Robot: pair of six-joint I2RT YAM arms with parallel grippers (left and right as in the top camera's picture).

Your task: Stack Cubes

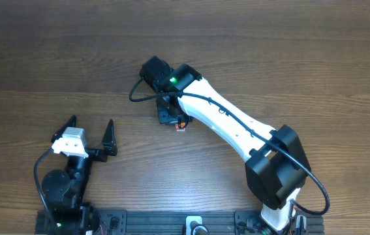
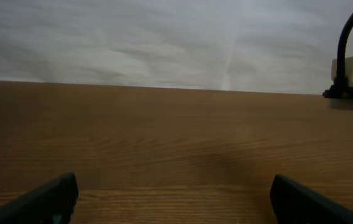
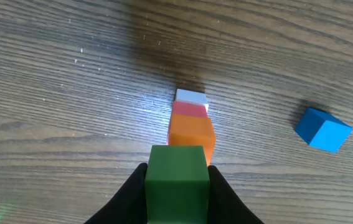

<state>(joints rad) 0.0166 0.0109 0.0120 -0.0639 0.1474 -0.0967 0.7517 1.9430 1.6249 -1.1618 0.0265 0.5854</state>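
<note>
Okay, right gripper (image 3: 176, 194) has its jaws closed on the solid green cube (image 3: 176, 177), pinching two side faces so the underside stays free to land flat. Just past it stands the tower: matte orange cube (image 3: 192, 134) on top, red cube (image 3: 188, 109) under it, white cube (image 3: 192, 97) lowest, mid-table and well clear of every edge. Green looks lined up for the drop; I can't tell whether it touches orange. A bright blue cube (image 3: 323, 129) lies loose on the wooden table (image 3: 51, 93), well apart, likely next. Left gripper (image 1: 92, 121) is spread wide and empty, parked near the front-left corner, out of the way.
</note>
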